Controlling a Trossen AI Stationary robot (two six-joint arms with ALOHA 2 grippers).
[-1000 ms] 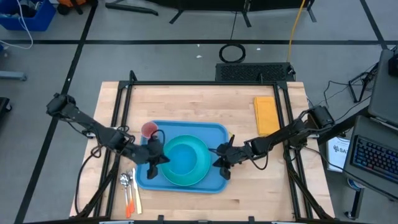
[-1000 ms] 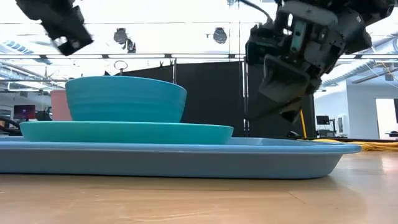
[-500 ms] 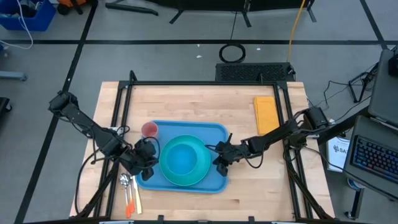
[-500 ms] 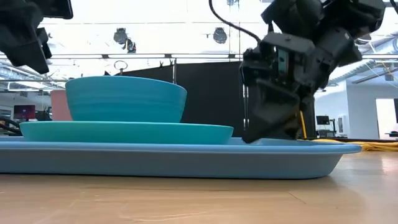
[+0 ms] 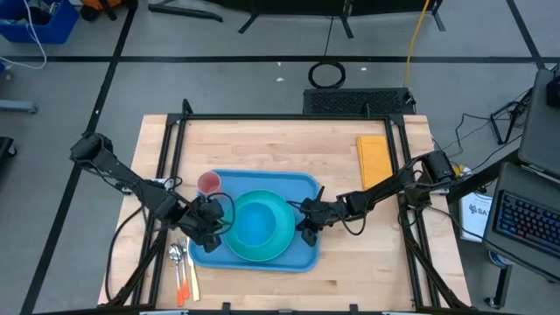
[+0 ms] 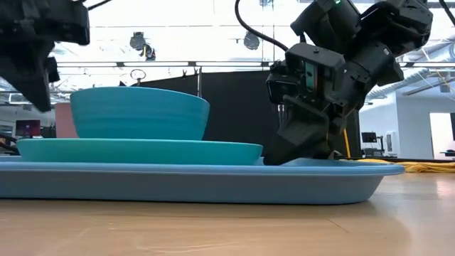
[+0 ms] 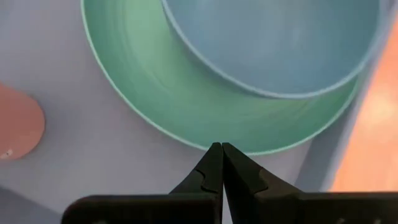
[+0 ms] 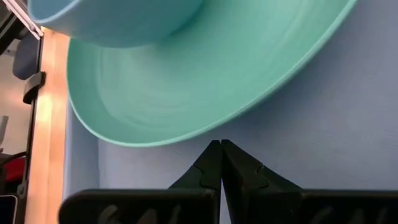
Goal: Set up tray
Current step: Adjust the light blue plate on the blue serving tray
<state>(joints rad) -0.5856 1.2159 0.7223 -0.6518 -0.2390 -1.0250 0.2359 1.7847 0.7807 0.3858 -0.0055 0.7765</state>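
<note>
The large flat blue plastic tray (image 5: 302, 188) with rounded corners lies on my pale wooden tabletop (image 5: 262, 144), near its front middle. On it sits a round cyan plate (image 5: 282, 210) carrying a smaller round blue bowl (image 5: 254, 226), and a small pink cup (image 5: 208, 183) stands at the tray's far left corner. My left hand (image 5: 213, 229) is at the tray's left edge beside the plate, fingers pressed together on nothing. My right hand (image 5: 304, 229) is down over the tray's right part, just beside the plate's rim, its fingers likewise closed and empty. Metal cutlery (image 5: 182, 262) lies on the tabletop left of the tray, and a yellow cloth (image 5: 374, 160) lies far right
</note>
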